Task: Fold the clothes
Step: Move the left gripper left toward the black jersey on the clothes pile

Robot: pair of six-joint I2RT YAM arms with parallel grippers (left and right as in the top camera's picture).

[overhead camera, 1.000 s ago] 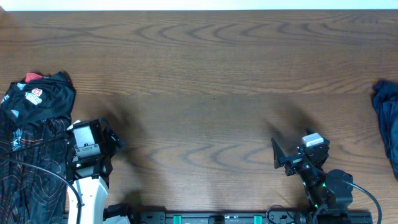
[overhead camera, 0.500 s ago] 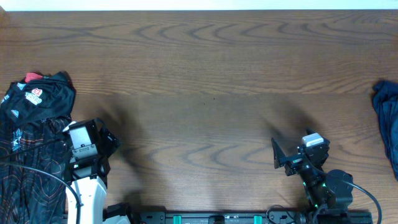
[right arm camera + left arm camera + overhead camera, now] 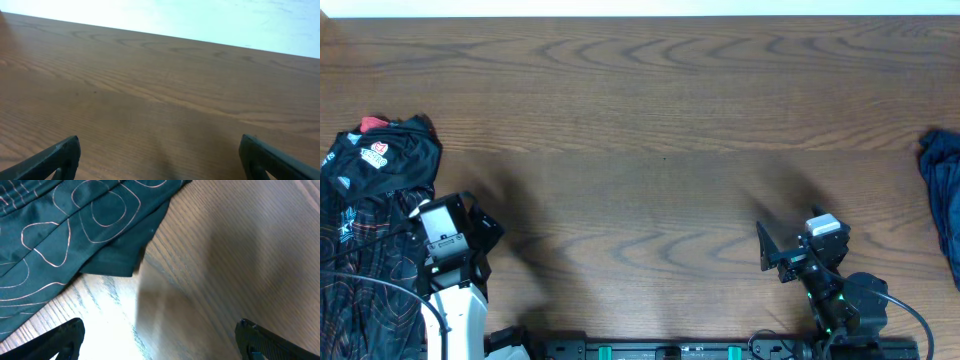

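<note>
Overhead top-down; left wrist low, close, right looking across table; left shares jersey.

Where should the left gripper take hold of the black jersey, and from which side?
Probably its loose corner nearest the open left gripper, approached from the wooden table side: there the black jersey ends in a flat, free edge.

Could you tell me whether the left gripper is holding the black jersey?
No, the jaws of the left gripper stand open over the wooden table, with the black jersey lying beyond them.
</note>
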